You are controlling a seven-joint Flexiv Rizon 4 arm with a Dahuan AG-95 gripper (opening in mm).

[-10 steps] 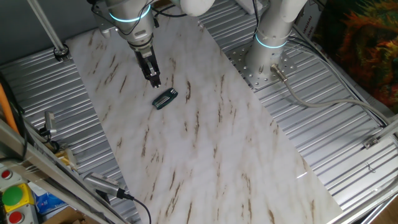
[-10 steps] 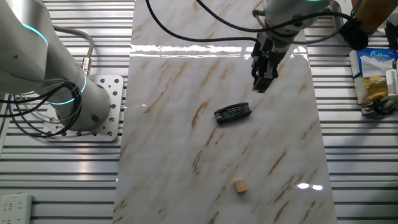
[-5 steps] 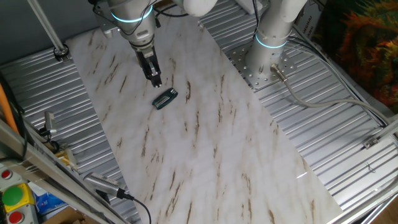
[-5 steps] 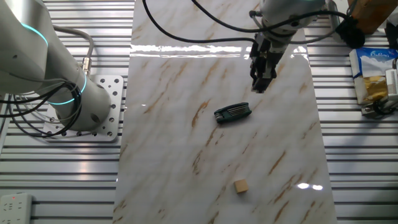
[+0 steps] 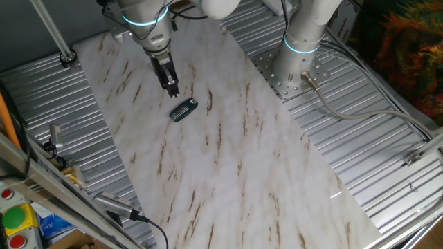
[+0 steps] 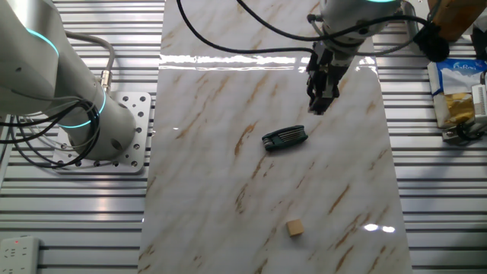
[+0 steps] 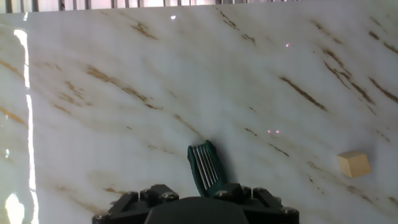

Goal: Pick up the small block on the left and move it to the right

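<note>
Hand view first: we see the small light tan wooden cube (image 7: pixel 354 164) resting on the white marble-patterned board with brown veins (image 7: pixel 124 124), far right of frame, nothing touching it. A flat dark oblong piece with a greenish edge and ribbed top (image 7: pixel 204 167) lies at bottom centre, partly hidden by the black gripper housing. Fingertips aren't visible here.

One fixed view: we have the gripper (image 5: pixel 173 90) pointing down above the board, just beside the upper end of the dark oblong piece (image 5: pixel 184 110) but not touching it. The cube isn't visible from this side. The arm's white base with a cyan ring (image 5: pixel 302 41) sits on a perforated plate at the board's edge.

Other fixed view: gripper (image 6: pixel 317 106) hangs above and near the dark piece (image 6: pixel 284 138). The cube (image 6: pixel 294 227) lies well apart from it, lower on the board. Fingers look close together with nothing between them, but we cannot tell for sure whether they are closed.
</note>
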